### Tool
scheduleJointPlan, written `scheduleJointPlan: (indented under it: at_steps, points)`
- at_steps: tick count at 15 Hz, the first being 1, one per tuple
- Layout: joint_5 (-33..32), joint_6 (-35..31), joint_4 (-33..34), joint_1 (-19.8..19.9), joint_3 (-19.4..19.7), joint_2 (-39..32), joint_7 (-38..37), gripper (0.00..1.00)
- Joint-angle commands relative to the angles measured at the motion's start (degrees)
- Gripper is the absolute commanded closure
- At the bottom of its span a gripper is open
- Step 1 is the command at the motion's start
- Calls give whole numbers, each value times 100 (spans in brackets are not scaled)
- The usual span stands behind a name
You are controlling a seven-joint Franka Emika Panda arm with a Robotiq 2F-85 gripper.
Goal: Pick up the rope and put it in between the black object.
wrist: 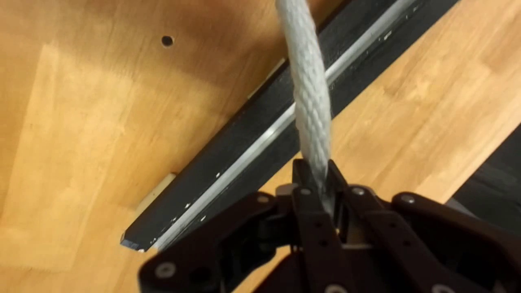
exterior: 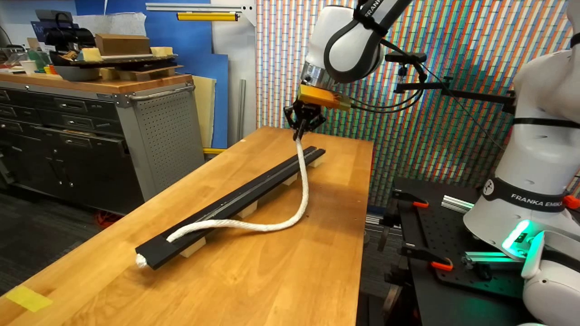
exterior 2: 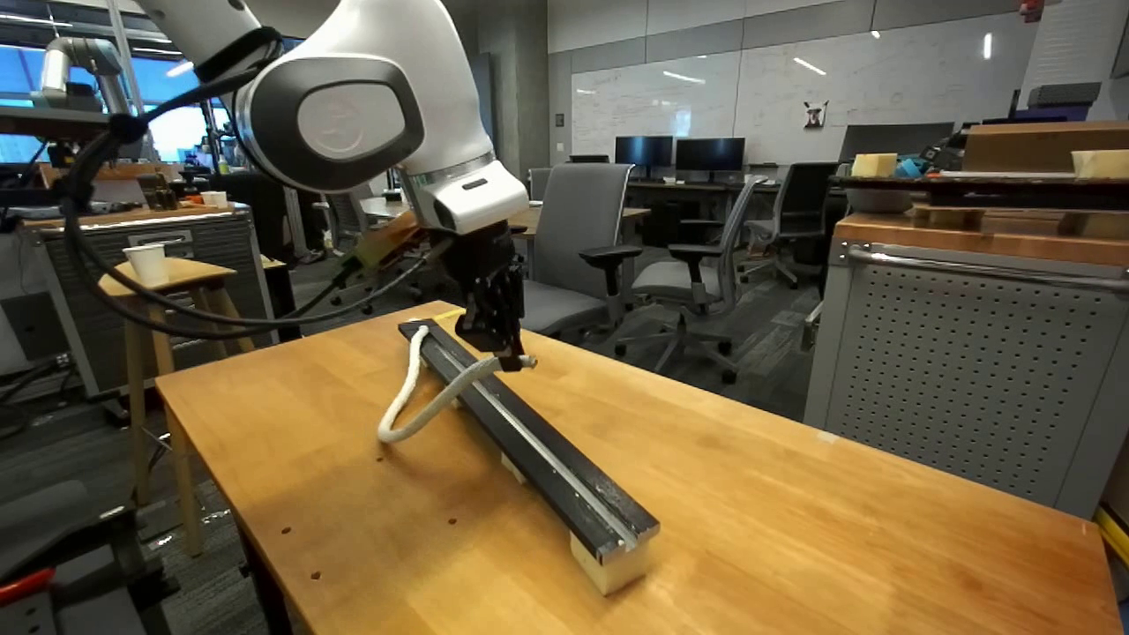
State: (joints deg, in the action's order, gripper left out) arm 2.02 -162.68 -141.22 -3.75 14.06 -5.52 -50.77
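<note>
Rope: one end in black object, bows sideways, rises | Gripper: clamped on rope | Arm: angled down

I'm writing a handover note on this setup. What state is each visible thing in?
Rope: slack, bowed out beside the black track, one tip apparently threaded through that track
Tool: shut on the rope near its other tip
Black track: raised on blocks, visible groove without rope
White cup: upright on a stool
Base light: lit
Yellow tape: flat on the table
</note>
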Motion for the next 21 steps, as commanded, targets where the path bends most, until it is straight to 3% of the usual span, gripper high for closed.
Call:
scheduleJointPlan:
  at_steps: [1, 12, 21]
  points:
    - [404, 198, 75, 469, -158, 384, 23, 97]
    - [1550, 344, 354, 1153, -145, 823, 165, 97]
    - [2004, 237, 716, 1248, -191, 381, 297, 97]
